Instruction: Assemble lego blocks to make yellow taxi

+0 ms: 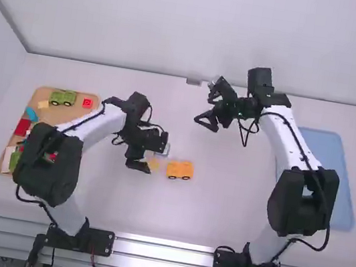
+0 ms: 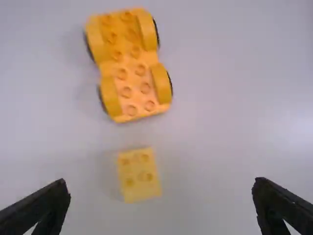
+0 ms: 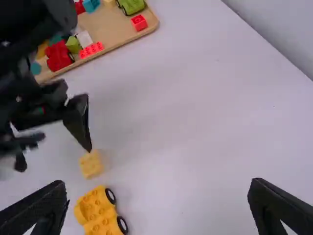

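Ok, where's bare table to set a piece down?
Between the yellow car base and the right arm, and along the back wall between the wooden tray and the right gripper. It's crowded around the small yellow block, near the car base and left gripper, and on the tray.

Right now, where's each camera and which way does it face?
High view: above and behind, facing forward and down onto the table; the left arm and right arm show.
Left wrist view: on that wrist, looking down at the car base and yellow block; the open left claw shows.
Right wrist view: on that wrist, looking down and leftward; the open right claw and part of the left arm show.
Both wrist views share the car base and yellow block.
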You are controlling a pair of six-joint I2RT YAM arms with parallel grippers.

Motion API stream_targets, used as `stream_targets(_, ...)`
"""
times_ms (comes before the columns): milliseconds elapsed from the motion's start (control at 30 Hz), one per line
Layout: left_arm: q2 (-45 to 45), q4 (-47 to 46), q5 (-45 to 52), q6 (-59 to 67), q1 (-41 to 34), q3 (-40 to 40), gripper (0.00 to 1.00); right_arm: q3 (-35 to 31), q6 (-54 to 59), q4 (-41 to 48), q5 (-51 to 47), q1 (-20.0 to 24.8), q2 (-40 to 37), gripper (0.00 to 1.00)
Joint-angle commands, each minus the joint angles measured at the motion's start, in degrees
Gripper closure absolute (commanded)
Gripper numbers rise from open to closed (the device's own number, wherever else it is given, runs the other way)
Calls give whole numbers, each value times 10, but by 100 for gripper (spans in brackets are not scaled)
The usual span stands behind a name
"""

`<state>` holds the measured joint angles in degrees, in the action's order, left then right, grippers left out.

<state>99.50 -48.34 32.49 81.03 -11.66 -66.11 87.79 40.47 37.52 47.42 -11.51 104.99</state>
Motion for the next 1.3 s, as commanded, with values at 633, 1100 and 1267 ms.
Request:
stream_targets(633, -2, 47, 167, 2, 116, 47, 1, 16, 5, -17, -115, 3, -1, 1)
stream_targets(1100, -2, 134, 212, 98, 116, 138, 1, -7, 305, 165, 79, 32, -1, 1)
stream_targets(1267, -2, 280, 247, -5, 117, 203, 1, -91, 285, 63, 81, 23, -1, 1)
